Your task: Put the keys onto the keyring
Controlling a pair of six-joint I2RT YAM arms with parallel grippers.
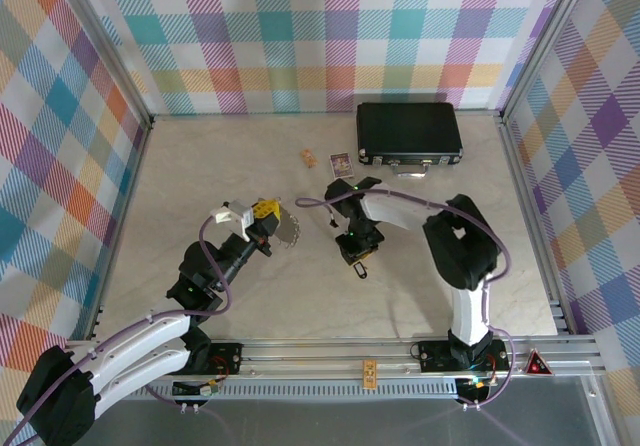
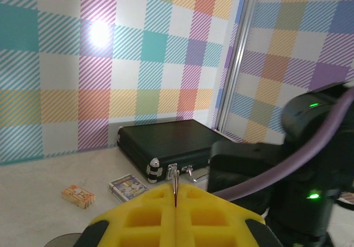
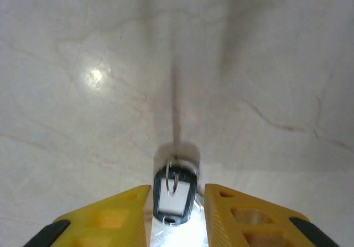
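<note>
My right fingers (image 3: 113,214) open astride key tag (image 3: 175,198), lower centre: light, flat, slippery; pinch plastic sides. My left fingers (image 2: 145,216) clamp thin keyring (image 2: 175,181).

Pastel plaid walls (image 1: 320,36) enclose a pale marbled tabletop (image 1: 200,166) edged with aluminium rails (image 1: 330,348); glare (image 2: 99,34) spots one wall

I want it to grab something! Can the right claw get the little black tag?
Probably yes: the right claw hangs open right over the black tag, one finger on each side, and nothing lies between them.
</note>
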